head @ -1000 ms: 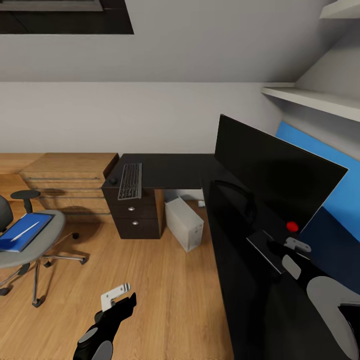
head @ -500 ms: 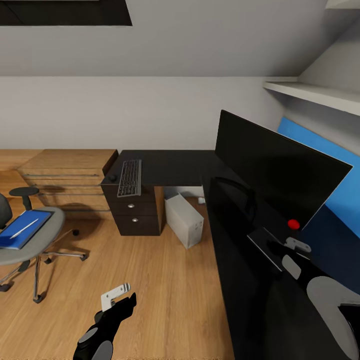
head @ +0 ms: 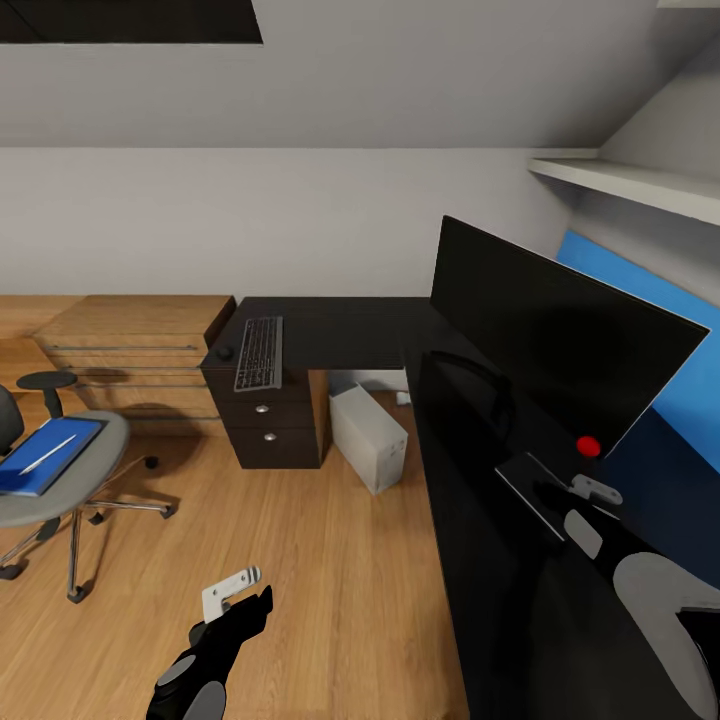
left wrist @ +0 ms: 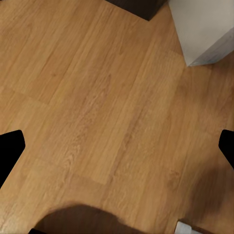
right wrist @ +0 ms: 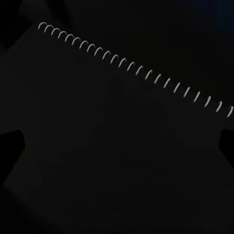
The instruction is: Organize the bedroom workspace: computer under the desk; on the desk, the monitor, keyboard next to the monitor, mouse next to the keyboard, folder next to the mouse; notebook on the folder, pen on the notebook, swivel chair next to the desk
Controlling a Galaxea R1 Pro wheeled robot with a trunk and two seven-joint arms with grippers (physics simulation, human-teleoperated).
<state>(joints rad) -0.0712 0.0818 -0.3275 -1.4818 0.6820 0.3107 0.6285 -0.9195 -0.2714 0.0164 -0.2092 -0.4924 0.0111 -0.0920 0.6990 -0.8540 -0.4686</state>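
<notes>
- Wooden floor (head: 330, 560) across lower left of head view; white wall behind, light wooden chest (head: 135, 350) at left middle.
- Desk (head: 340, 335): black, L-shaped, from centre to lower right; drawer unit with round silver knobs below its left end; blue back panel at right edge.
- Monitor (head: 555, 345): right of centre, upright on desk.
- Keyboard (head: 260, 353): on desk's left end, above drawers; mouse (head: 226, 353) just beside it, to the left.
- Computer (head: 369, 440): centre, on floor under desk.
- Swivel chair (head: 55, 470): left edge, well apart from desk; folder (head: 45, 460) on seat, pen (head: 48, 454) lying on folder.
- Notebook (head: 535, 490): lower right, flat on desk; spiral binding seen in right wrist view.
- Left gripper (head: 232, 590): bottom left, over floor, jaws apart, holding nothing.
- Right gripper (head: 592, 490): lower right, above notebook; jaws apart.
</notes>
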